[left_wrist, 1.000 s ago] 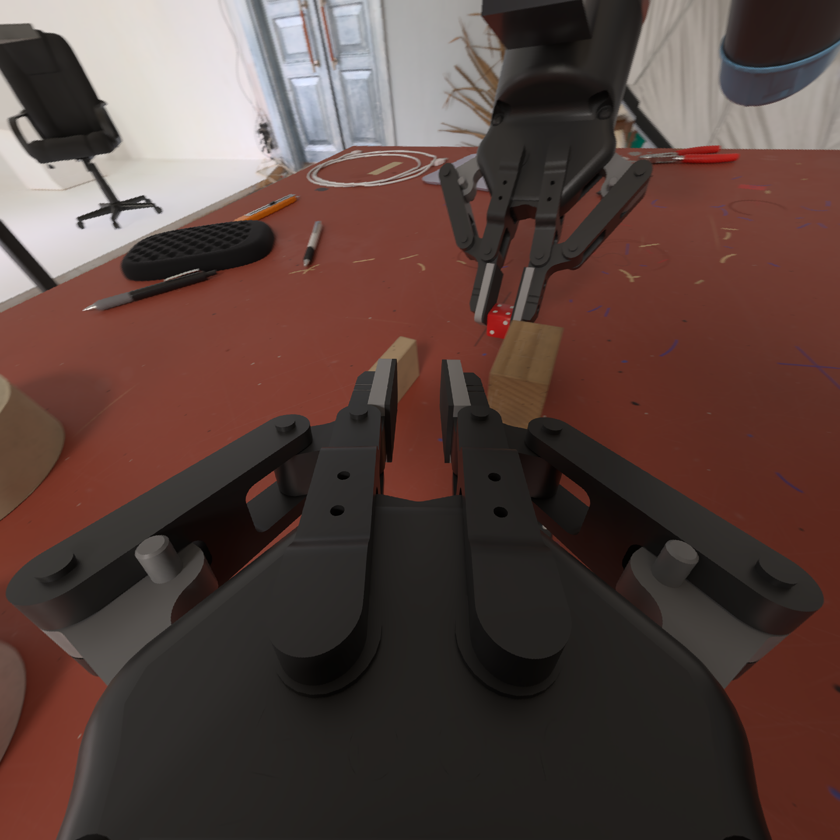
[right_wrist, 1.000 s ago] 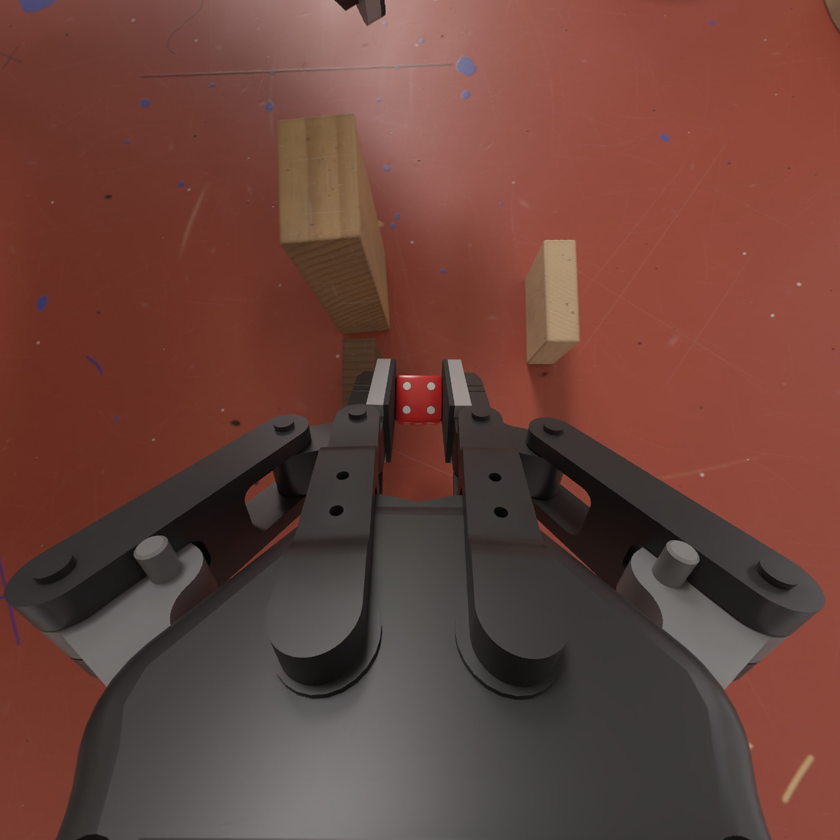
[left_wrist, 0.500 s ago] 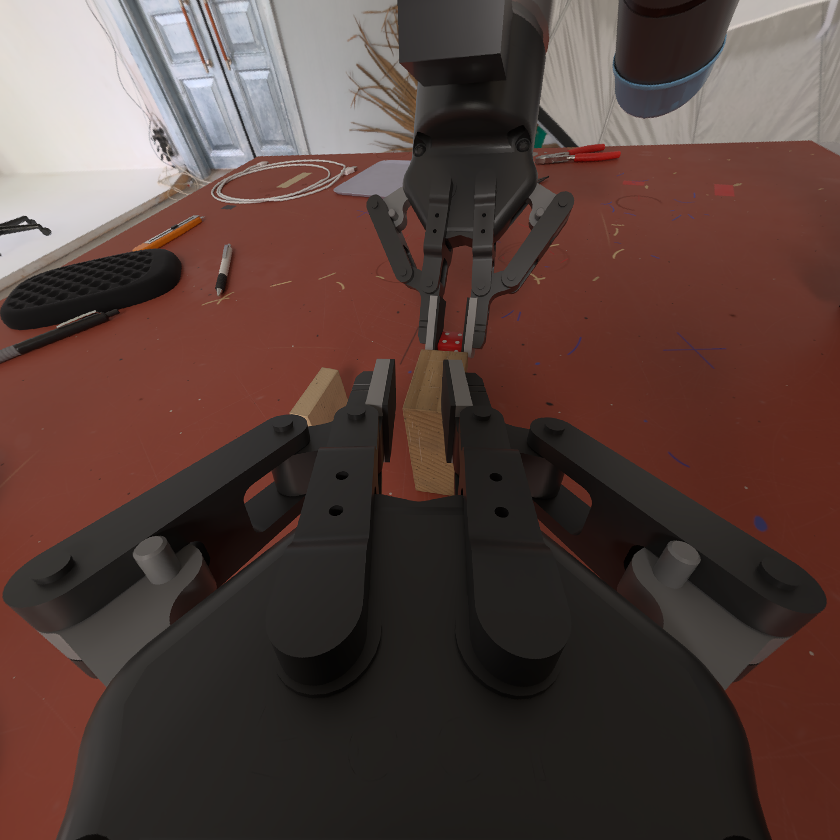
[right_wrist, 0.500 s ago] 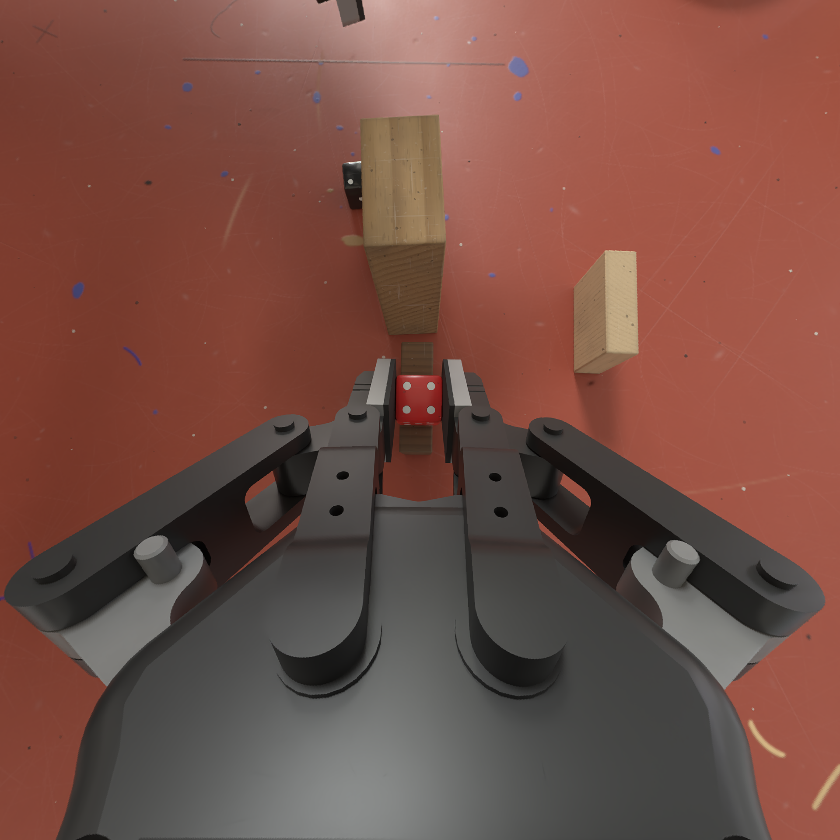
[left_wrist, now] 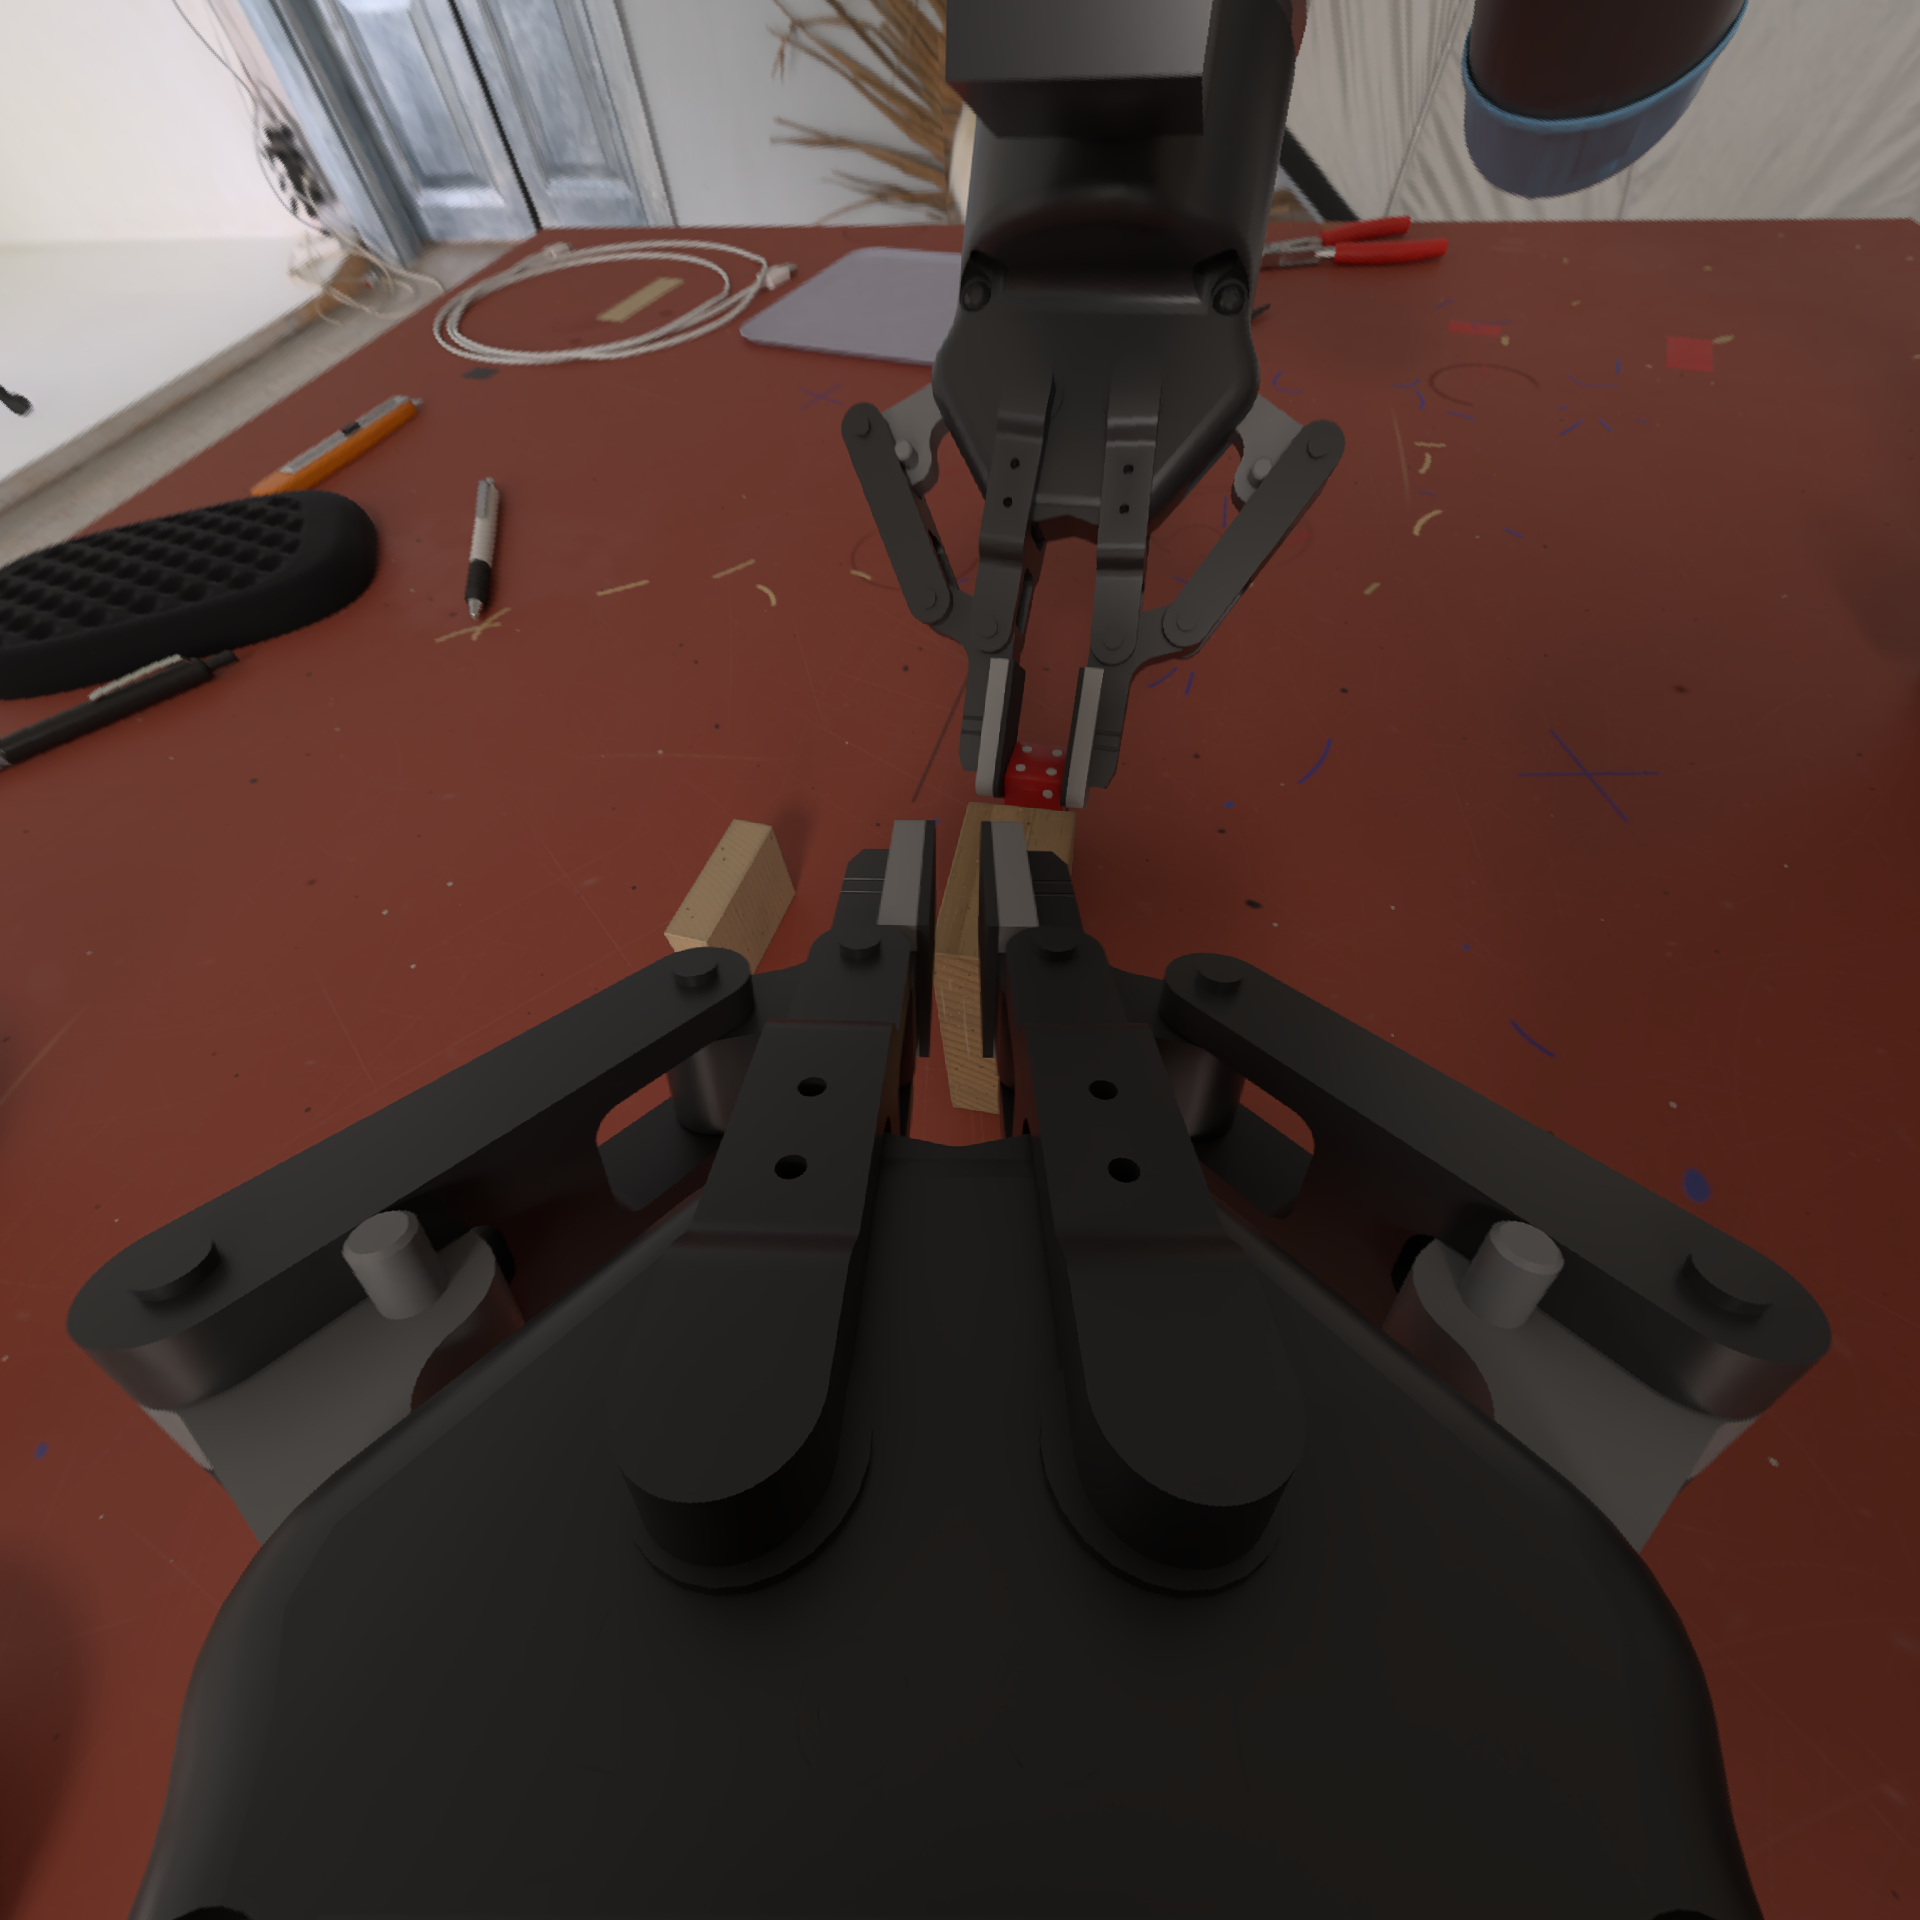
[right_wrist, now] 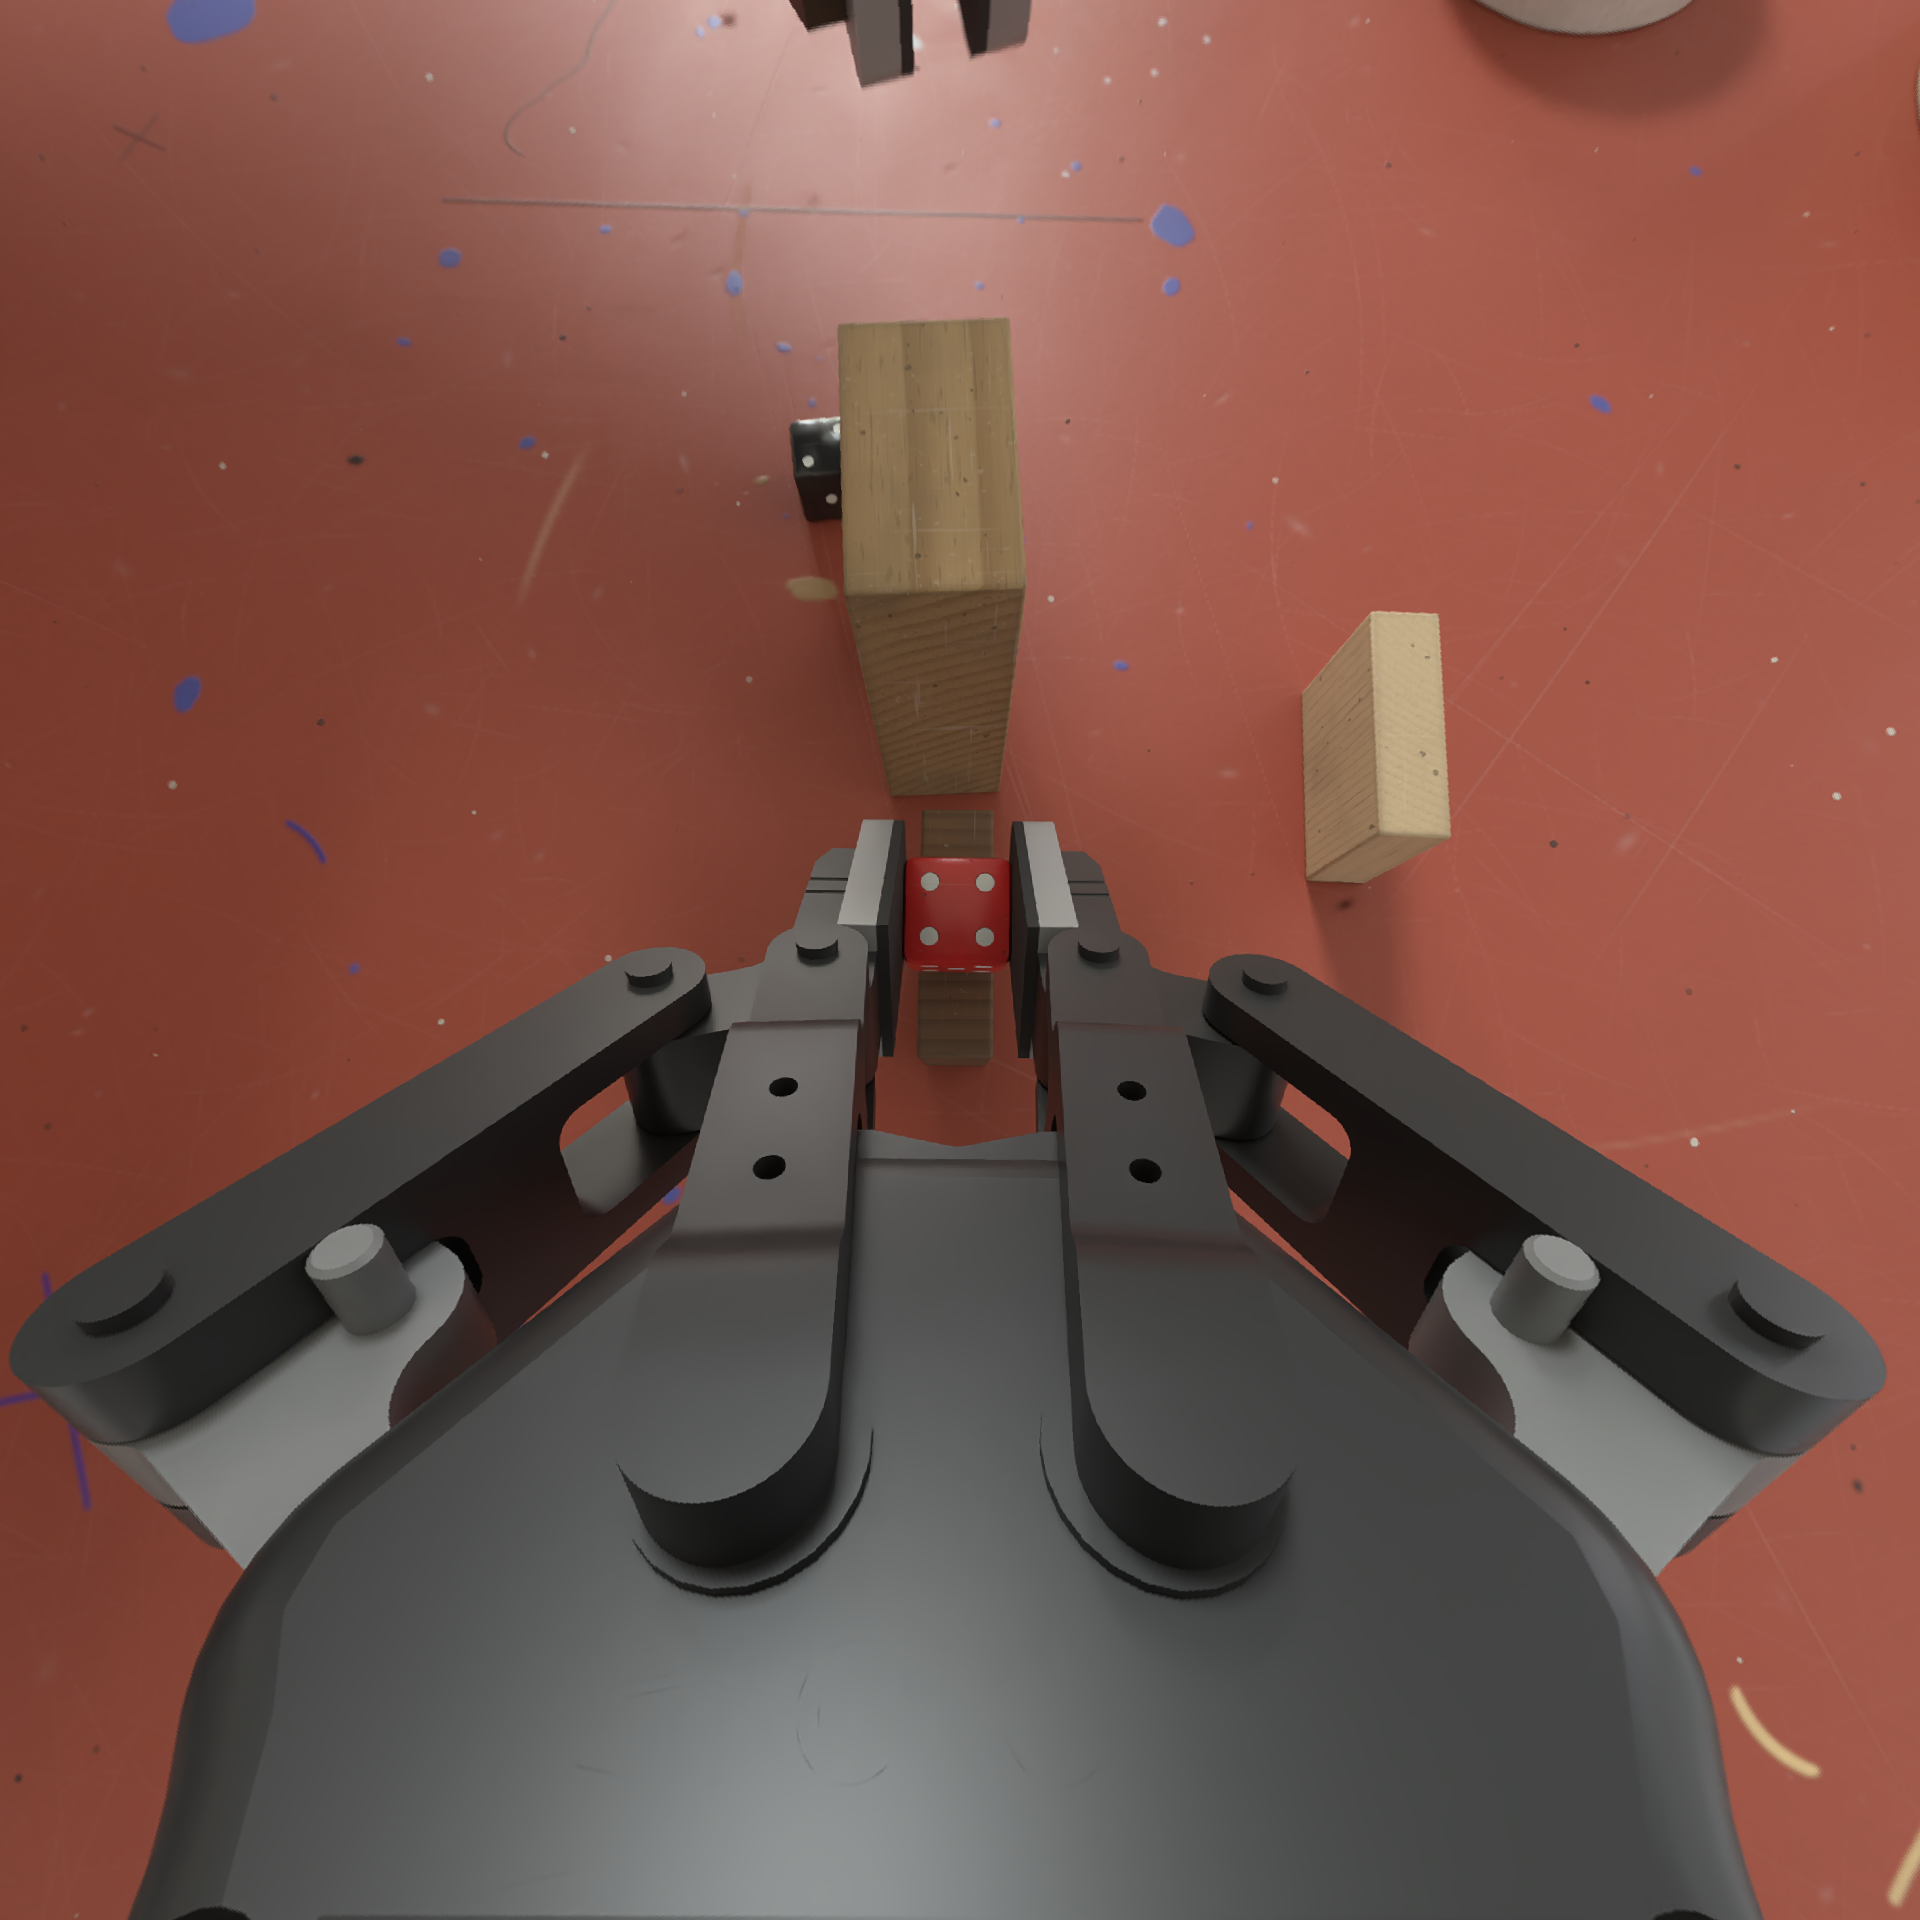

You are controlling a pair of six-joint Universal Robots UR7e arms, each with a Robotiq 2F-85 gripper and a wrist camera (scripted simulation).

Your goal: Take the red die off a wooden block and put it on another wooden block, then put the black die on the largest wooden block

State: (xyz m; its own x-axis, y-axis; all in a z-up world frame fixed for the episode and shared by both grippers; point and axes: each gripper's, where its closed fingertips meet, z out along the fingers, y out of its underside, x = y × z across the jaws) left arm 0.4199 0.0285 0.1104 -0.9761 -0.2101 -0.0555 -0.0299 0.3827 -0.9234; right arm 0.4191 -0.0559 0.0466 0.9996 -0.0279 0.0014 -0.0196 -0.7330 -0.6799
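Observation:
My right gripper (right_wrist: pixel 956 914) is shut on the red die (right_wrist: pixel 956 925) and holds it right above a small dark wooden block (right_wrist: pixel 954 1023). Just beyond stands the largest wooden block (right_wrist: pixel 930 540), with the black die (right_wrist: pixel 818 468) on the table against its left side. A pale wooden block (right_wrist: pixel 1377 743) lies to the right. My left gripper (left_wrist: pixel 956 873) is partly open and empty, above the near end of the largest block (left_wrist: pixel 971 997), facing the right gripper (left_wrist: pixel 1039 774) and the red die (left_wrist: pixel 1036 781). The pale block (left_wrist: pixel 732 899) lies to its left.
On the red table's far left are a black mesh pad (left_wrist: pixel 177 582), two pens (left_wrist: pixel 481 545), an orange knife (left_wrist: pixel 338 445) and a white cable (left_wrist: pixel 603 301). A grey pad (left_wrist: pixel 852 312) and red pliers (left_wrist: pixel 1361 244) lie at the back. A round object's edge (right_wrist: pixel 1579 10) shows at the top right.
My right gripper has carried the red die sideways from beside the small dark block to above it. My left gripper has swung over until the largest block lines up between its fingers.

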